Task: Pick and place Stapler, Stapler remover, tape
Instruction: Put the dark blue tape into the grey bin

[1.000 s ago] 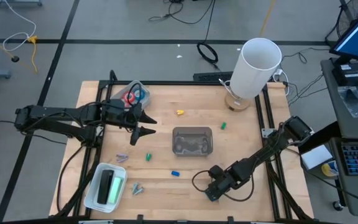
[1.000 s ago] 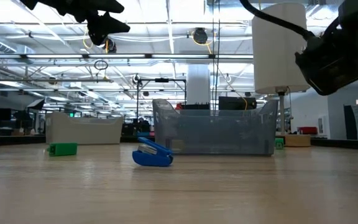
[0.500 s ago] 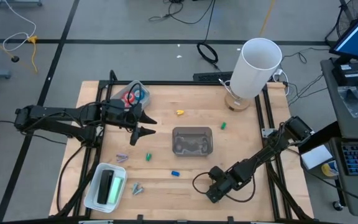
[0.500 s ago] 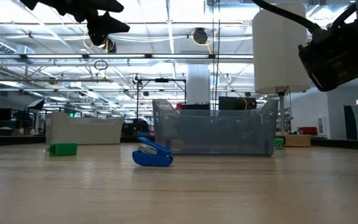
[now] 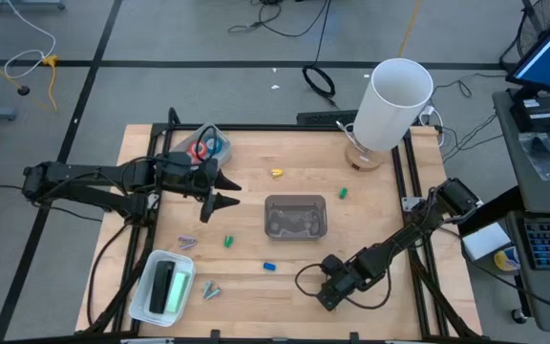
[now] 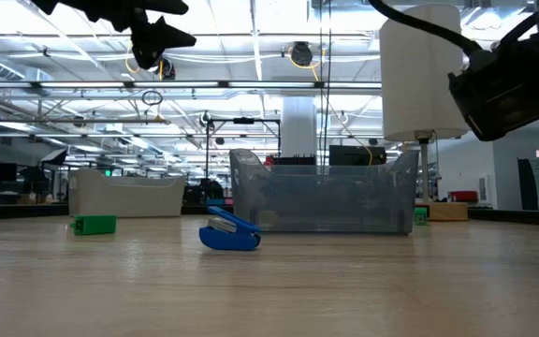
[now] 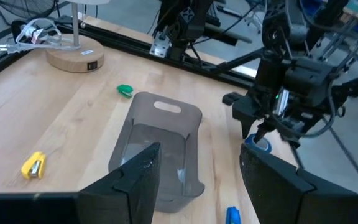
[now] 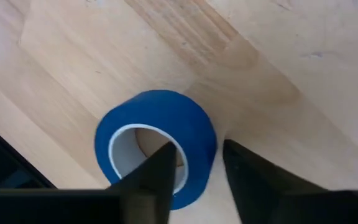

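From above, you see the right claw low over the near right part of the bench, while the left claw hangs with its jaws apart at the far left, just beside a clear tub holding tape rolls. A clear grey bin sits mid-bench and a white tray with a dark stapler lies at the near left.

At bench level, a blue stapler rests in front of the bin; the right arm's housing shows at the right edge, its jaws hidden here.

From the left wrist, your left claw stands open short of the bin, and the right arm is poised over a glimpse of blue tape.

From the right wrist, the blue tape roll lies flat on the wood. One finger sits in its open centre and the other just outside the wall, not yet visibly clamped. Judge it light, stiff and smooth-sided; pinch the wall squarely so it cannot twist free.
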`<control>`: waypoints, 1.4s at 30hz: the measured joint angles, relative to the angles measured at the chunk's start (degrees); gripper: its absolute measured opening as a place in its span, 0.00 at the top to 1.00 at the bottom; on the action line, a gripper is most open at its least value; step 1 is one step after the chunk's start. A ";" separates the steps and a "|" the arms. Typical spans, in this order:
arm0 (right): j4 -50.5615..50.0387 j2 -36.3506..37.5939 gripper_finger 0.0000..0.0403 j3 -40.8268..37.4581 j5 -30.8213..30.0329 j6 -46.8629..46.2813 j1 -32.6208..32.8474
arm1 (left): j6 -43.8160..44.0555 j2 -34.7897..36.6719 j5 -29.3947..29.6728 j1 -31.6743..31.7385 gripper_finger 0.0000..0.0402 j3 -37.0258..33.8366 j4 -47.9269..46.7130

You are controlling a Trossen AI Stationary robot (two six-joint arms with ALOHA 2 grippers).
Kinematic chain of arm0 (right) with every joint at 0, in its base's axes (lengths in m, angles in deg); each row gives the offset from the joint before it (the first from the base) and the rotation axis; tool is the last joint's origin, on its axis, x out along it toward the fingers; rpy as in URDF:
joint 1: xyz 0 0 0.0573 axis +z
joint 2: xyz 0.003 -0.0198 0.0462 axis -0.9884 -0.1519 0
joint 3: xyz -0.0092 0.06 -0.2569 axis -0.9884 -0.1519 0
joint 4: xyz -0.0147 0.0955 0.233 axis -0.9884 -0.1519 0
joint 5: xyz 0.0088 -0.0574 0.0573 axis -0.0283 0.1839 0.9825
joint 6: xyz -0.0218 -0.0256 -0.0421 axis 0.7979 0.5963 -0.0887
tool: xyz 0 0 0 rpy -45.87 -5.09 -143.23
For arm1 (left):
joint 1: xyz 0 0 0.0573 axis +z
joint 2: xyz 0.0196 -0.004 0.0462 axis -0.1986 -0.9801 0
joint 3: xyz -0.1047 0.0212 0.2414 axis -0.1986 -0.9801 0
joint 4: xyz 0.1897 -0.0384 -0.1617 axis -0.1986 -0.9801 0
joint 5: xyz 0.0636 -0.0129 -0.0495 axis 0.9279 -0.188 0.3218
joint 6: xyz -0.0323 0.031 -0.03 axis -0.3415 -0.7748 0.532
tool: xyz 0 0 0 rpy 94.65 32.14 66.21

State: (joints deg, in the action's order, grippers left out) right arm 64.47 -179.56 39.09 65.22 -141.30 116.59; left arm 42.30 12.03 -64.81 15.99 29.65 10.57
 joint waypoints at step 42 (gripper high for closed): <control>23.40 27.59 0.92 0.10 -24.68 64.99 -31.28 | 1.23 -16.82 27.86 -15.15 0.46 2.92 30.47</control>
State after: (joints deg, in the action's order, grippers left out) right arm 87.87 -151.97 39.19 40.54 -76.31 85.31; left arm 43.53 -4.80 -36.95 0.84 32.58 41.04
